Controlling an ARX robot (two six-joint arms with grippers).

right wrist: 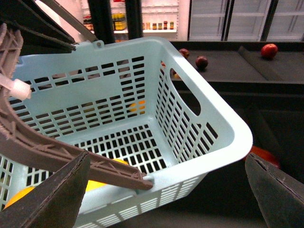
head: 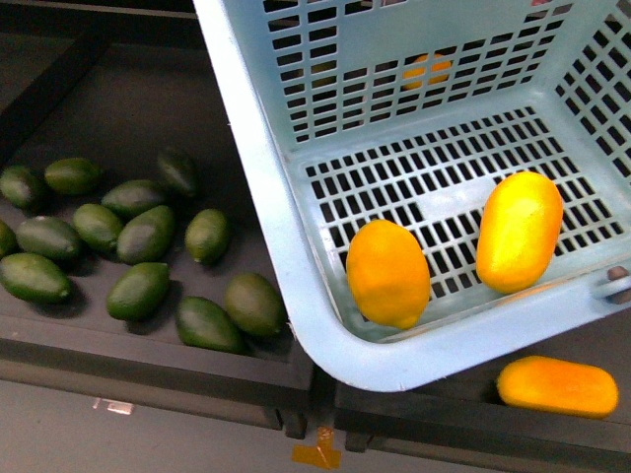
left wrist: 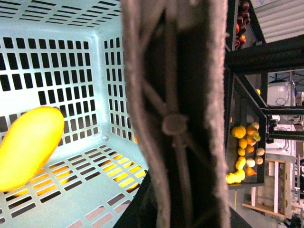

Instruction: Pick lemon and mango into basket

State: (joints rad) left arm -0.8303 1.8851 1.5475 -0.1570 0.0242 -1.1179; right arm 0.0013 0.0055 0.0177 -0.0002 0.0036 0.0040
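Front view: basket (head: 258, 197) is tilted over the dark trays. Inside it are an orange mango (head: 387, 273) and, apart from it, a paler yellow fruit I take as the lemon (head: 519, 232). Another orange fruit (head: 557, 385) lies outside, below the rim. Green fruits (head: 138, 290) are on the left tray.

Left wrist view: a left gripper finger fills the middle of the picture. Only one left finger shows, so I can't tell its grip.

Right wrist view: right gripper (right wrist: 166, 199) is spread wide and empty, above the basket's near wall.
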